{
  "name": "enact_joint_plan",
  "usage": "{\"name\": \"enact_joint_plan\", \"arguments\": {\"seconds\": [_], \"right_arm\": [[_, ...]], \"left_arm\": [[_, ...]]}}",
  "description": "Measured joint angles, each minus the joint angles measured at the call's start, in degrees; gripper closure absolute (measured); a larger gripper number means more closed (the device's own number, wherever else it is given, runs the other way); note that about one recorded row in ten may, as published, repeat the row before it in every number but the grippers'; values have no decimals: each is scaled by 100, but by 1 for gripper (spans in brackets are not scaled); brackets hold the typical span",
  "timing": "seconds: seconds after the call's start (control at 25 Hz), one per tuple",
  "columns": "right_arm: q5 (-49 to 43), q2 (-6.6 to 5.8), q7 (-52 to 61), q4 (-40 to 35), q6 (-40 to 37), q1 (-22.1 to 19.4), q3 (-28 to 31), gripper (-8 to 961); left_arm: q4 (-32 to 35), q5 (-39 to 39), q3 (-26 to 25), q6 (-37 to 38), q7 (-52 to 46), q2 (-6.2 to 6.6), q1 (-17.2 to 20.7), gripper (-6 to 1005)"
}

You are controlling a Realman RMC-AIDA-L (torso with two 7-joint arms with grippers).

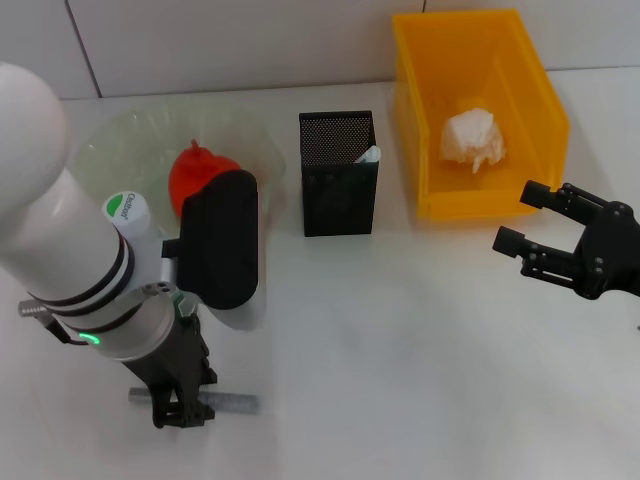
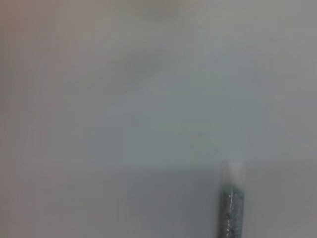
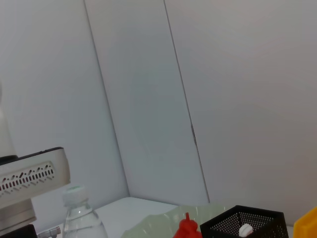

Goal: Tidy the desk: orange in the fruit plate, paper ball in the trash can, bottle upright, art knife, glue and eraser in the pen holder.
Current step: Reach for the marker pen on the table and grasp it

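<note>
Fingers of left gripper (image 1: 180, 405) straddling the glittery grey art knife (image 1: 228, 402) on the bench (image 1: 400, 340); grip unclear. Right gripper (image 1: 535, 230) hovering spread beside trash can (image 1: 545, 105). Bottle (image 1: 128, 212) cap lettering unreadable.

The bright yellow rectangular plastic trash can (image 1: 480, 110) looks smooth and slightly glossy, and the crumpled white paper ball (image 1: 472, 139) inside it is matt and creased. Just beside the can, the square black metal mesh pen holder (image 1: 338, 172) shows fine perforations. Left of the holder lie the translucent pale-green glass fruit plate (image 1: 120, 140) and the waxy red-orange orange (image 1: 195, 172); a glittery grey stick (image 2: 231, 208) lies in front, by the left gripper.
</note>
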Motion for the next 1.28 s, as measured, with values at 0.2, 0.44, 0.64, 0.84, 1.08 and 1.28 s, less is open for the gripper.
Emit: {"name": "enact_joint_plan", "arguments": {"seconds": [0.2,0.44,0.64,0.84,1.08,1.28], "right_arm": [[4,-3,0,2,-1,8,0,134],[9,-5,0,3,-2,11,0,134],[9,-5,0,13,-2,21,0,133],[11,-5,0,21,-2,25,-1,133],[12,-5,0,26,5,35,0,134],[12,0,0,34,6,39,-1,134]], "left_arm": [[0,0,58,-37,29,0,15,660],[-1,26,93,-78,109,0,35,662],[-30,56,124,-102,151,0,40,664],[-62,60,124,-109,196,0,41,666],[-91,56,132,-130,275,0,50,669],[-203,42,133,-167,318,-3,18,740]]}}
